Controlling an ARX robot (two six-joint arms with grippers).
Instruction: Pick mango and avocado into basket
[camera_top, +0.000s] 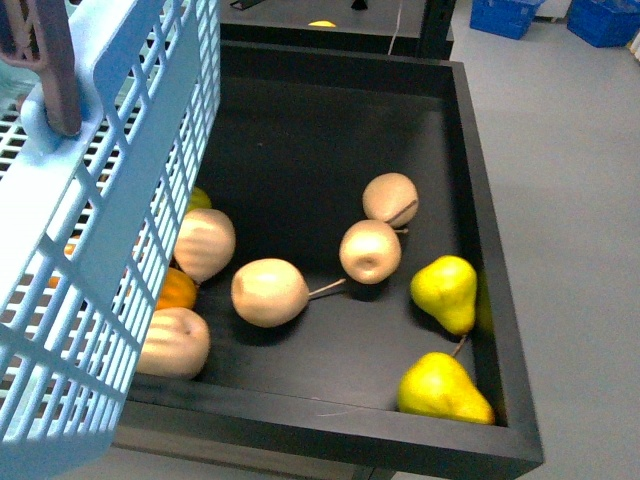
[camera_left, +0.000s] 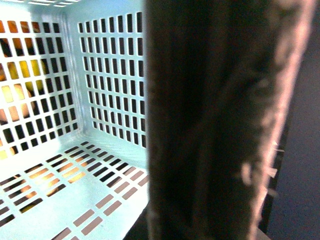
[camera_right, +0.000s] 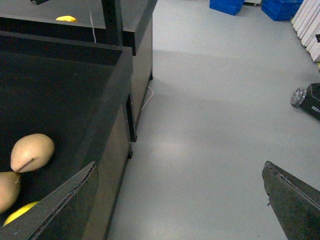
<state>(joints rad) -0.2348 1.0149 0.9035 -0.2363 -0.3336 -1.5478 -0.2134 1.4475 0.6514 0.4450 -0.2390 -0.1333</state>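
The light blue basket (camera_top: 150, 150) hangs tilted at the left of the front view, covering the left part of the black bin. Its brown handle (camera_top: 55, 60) rises at the top left. In the left wrist view the same handle (camera_left: 215, 125) fills the foreground, blurred and very close, and my left gripper is shut on it with its fingers out of sight. The basket's lattice floor (camera_left: 75, 200) shows nothing lying on it. My right gripper (camera_right: 182, 200) is open over grey floor beside the bin's outer wall. No mango or avocado is in view.
The black bin (camera_top: 480, 200) holds five tan round fruits (camera_top: 268, 292), two yellow pears (camera_top: 445, 290) and an orange fruit (camera_top: 178, 290) next to the basket. Blue crates (camera_top: 505, 15) stand on the far floor. A wheeled base (camera_right: 307, 97) sits on the floor.
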